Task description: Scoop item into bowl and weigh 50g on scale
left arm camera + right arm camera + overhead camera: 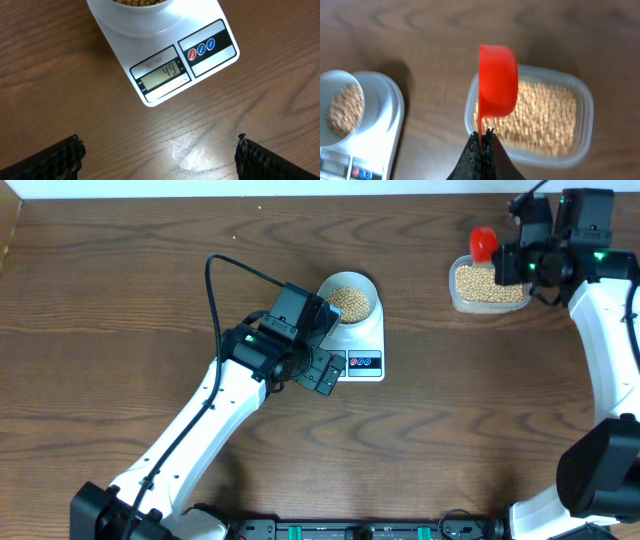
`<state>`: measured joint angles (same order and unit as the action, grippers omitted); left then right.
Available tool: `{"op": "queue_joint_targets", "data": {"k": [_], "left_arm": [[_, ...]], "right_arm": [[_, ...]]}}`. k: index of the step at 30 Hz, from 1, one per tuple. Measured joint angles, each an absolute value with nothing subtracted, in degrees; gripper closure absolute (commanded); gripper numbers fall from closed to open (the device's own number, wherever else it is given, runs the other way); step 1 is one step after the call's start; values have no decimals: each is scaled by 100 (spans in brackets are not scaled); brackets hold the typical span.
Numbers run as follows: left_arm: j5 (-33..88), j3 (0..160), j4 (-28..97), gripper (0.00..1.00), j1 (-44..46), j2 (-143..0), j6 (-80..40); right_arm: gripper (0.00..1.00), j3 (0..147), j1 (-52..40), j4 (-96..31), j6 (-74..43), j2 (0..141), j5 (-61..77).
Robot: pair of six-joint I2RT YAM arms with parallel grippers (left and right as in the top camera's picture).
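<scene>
The white scale (pixel 366 340) stands mid-table with the pale bowl (pixel 349 286) on it, holding tan beans (pixel 349 302). In the left wrist view the scale (pixel 210 65) shows 49 on its display (pixel 165 74); the bowl's (pixel 135 12) near rim is at the top edge. My left gripper (pixel 157 157) is open and empty, just in front of the scale over bare wood. My right gripper (pixel 481 137) is shut on the thin handle of a red scoop (pixel 497 85), held above the left end of the clear tub of beans (pixel 545 117). The scoop (pixel 483 244) hangs over the tub (pixel 488 285) at the back right.
The scale's red and blue buttons (pixel 201 48) face the left gripper. A black cable (pixel 215 290) loops up from the left arm. The table's dark wood spreads to the left and front. The scale and bowl also show at the left of the right wrist view (pixel 380 115).
</scene>
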<state>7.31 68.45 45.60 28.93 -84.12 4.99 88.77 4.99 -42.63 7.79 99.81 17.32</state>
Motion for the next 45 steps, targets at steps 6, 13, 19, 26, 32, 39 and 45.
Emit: {"op": "queue_joint_targets", "data": {"k": [6, 13, 19, 26, 32, 39, 45], "left_arm": [[731, 6845, 4558, 2, 2893, -8412, 499], [731, 6845, 4560, 2, 2893, -8412, 499], [731, 6845, 4560, 2, 2893, -8412, 499], [731, 6845, 4560, 2, 2893, -8412, 499], [731, 6845, 4558, 2, 2893, -8412, 499], [731, 6845, 4560, 2, 2893, -8412, 499], [731, 6845, 4560, 2, 2893, -8412, 499]], "right_arm": [[99, 8873, 530, -4630, 902, 10036, 1664], [99, 8873, 530, -4635, 1057, 10315, 1579], [99, 8873, 530, -4644, 1170, 10575, 1546], [99, 8873, 530, -4595, 1267, 10613, 1529], [99, 8873, 530, -4543, 1302, 10770, 1516], [99, 8873, 528, -4340, 1306, 10912, 1516], [99, 8873, 526, -4298, 1306, 10912, 1594]]}}
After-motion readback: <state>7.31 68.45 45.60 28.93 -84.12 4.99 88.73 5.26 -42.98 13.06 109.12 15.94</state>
